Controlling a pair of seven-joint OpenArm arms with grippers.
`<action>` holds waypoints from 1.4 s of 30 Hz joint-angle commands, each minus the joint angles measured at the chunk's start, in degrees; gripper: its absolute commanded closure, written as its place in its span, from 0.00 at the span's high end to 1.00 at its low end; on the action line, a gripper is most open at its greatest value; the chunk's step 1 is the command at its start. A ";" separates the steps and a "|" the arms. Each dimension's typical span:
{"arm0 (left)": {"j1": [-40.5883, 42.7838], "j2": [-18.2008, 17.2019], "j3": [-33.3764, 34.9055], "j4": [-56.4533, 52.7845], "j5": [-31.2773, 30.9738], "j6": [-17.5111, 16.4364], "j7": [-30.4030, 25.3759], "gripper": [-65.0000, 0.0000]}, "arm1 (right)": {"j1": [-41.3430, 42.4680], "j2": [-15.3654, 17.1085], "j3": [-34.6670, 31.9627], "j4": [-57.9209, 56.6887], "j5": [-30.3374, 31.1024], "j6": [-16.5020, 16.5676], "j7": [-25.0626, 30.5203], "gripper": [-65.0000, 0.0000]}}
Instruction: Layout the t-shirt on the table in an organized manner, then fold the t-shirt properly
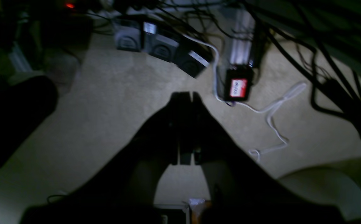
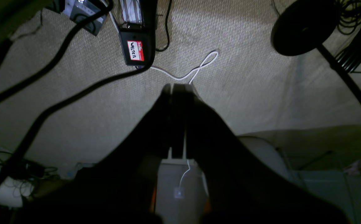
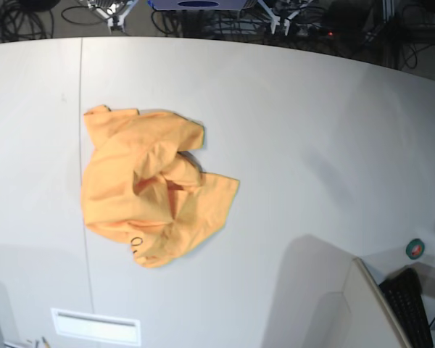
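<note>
The orange-yellow t-shirt (image 3: 148,185) lies crumpled in a loose heap on the left half of the white table (image 3: 312,145), just right of the thin dark seam line. A bit of black lettering shows near its lower edge. The ends of both arms appear at the top edge of the base view. In the left wrist view my left gripper (image 1: 186,95) hangs over carpeted floor, its dark fingers pressed together with nothing between them. The right gripper (image 2: 177,87) is likewise shut and empty above the carpet in the right wrist view. The shirt and table are absent from both wrist views.
A keyboard (image 3: 413,304) and a green tape roll (image 3: 415,249) sit at the table's lower right corner. On the floor lie a black box with a red name label (image 2: 136,50), a white cable (image 2: 193,70), black cables (image 2: 59,59) and a round stand base (image 2: 305,26).
</note>
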 commanded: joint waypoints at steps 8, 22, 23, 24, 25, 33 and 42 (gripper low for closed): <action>0.84 -0.28 -0.49 1.41 -0.10 0.32 -0.08 0.00 | -0.02 0.93 -0.17 0.25 -0.17 0.43 -0.26 0.00; 0.93 -0.63 -0.32 1.67 -0.10 0.32 -0.16 0.00 | -1.87 0.93 -0.25 3.86 -0.25 0.51 1.06 0.00; 0.93 -1.07 -0.40 1.67 -0.10 0.32 -0.16 0.00 | -2.04 0.93 -0.25 3.86 -0.25 0.51 1.50 0.00; 0.93 -1.25 -0.40 1.67 -0.10 0.32 -0.16 0.00 | -2.22 0.93 -0.25 3.86 -0.25 0.51 2.37 0.00; 0.67 -1.34 -0.40 1.67 -0.10 0.32 -0.16 0.00 | -2.31 0.93 -0.25 3.86 -0.25 0.51 3.17 0.00; 1.81 -1.60 0.12 1.76 0.16 0.32 -0.08 0.00 | -2.31 0.93 -0.25 3.59 -0.25 0.51 0.18 0.00; 2.07 -1.60 0.12 1.85 0.43 0.32 -0.16 0.00 | -2.39 0.93 -0.25 3.86 -0.25 0.51 0.18 0.00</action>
